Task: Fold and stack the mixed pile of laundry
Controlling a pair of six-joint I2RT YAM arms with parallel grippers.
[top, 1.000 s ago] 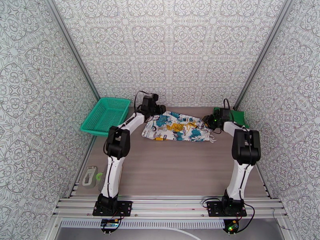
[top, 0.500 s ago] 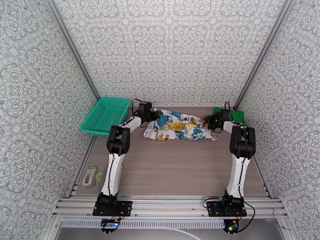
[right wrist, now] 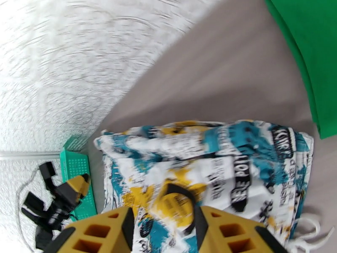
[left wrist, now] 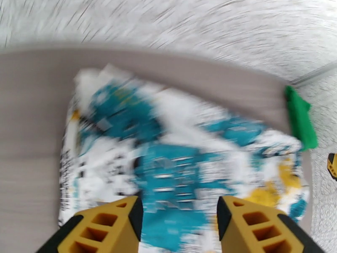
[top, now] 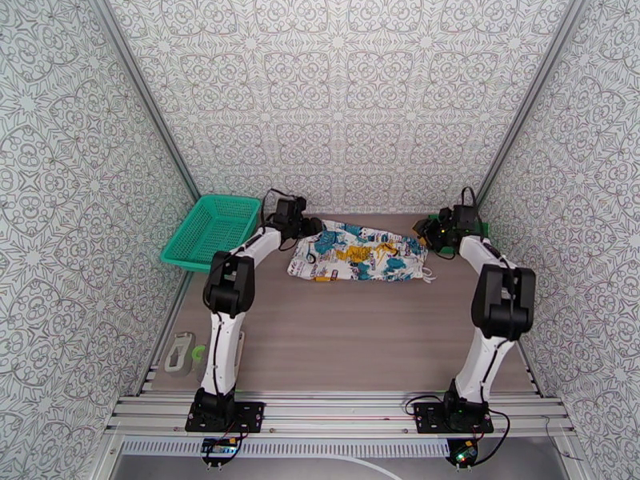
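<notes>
Soft, light cloth to deal with here: limp, nothing stiff, likely to sag, crease and drag along the counter (top: 344,330) if lifted by a single point. Best pinched at edges or corners, one at each end, so as to raise a whole side together.

Spread fairly flat at the far middle of the counter: the white printed garment (top: 358,252), long side running left to right, white strings trailing at its right end. Tucked into the far right corner, just beside that end: the green shirt (right wrist: 311,51). Touching the printed piece or not, hard to tell.

Flanking the printed garment, one at each end: the left tool (left wrist: 178,205) by its far left corner, the right tool (right wrist: 163,213) by its far right corner. Both with fingers apart and gripping nothing. Seemingly hovering just over the cloth rather than pressed into it, with the print showing in the gap of each in the wrist views.
</notes>
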